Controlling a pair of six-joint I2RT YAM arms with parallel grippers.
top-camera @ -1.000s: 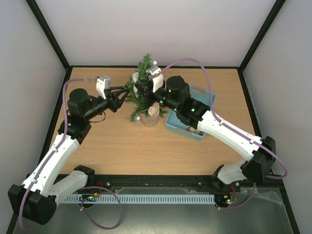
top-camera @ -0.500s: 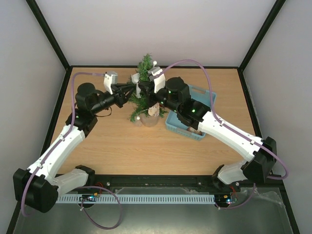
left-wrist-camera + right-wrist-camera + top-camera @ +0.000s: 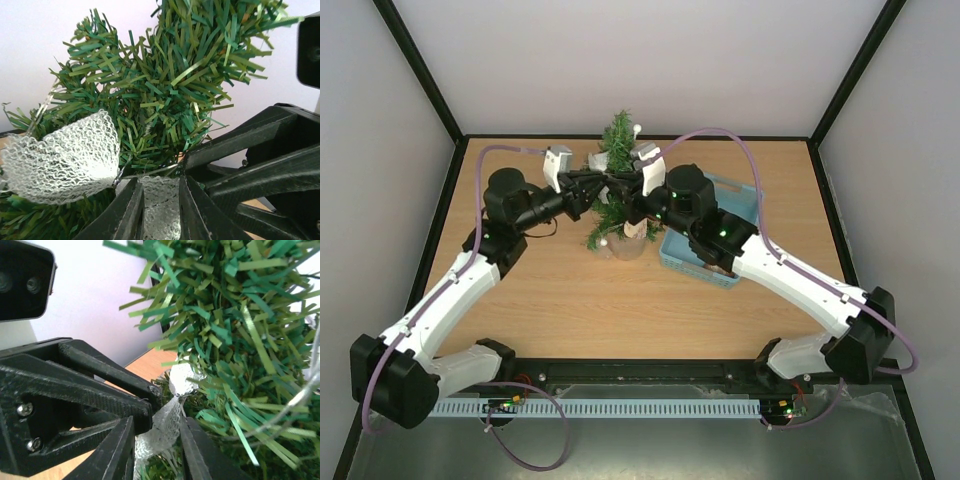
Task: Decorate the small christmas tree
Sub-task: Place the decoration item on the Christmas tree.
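Observation:
The small christmas tree (image 3: 618, 138) stands at the back middle of the table, and fills both wrist views (image 3: 190, 75) (image 3: 235, 315). A white mesh ribbon (image 3: 65, 155) hangs on its branches. My left gripper (image 3: 601, 184) (image 3: 160, 200) reaches in from the left and is shut on a strip of that ribbon (image 3: 159, 210), which fills the gap between its jaws. My right gripper (image 3: 623, 190) (image 3: 157, 440) comes in from the right, tip to tip with the left. It is open, and the ribbon (image 3: 167, 422) runs loosely between its jaws.
A light blue basket (image 3: 742, 196) with brown pieces in it sits right of the tree, under the right arm. A brown ornament (image 3: 635, 228) hangs low on the tree, above its clear base (image 3: 625, 250). White walls and black posts enclose the table.
My left arm has swung right into the tree and its jaws have narrowed onto the ribbon. My right gripper's jaws have parted from shut and it shifted slightly right.

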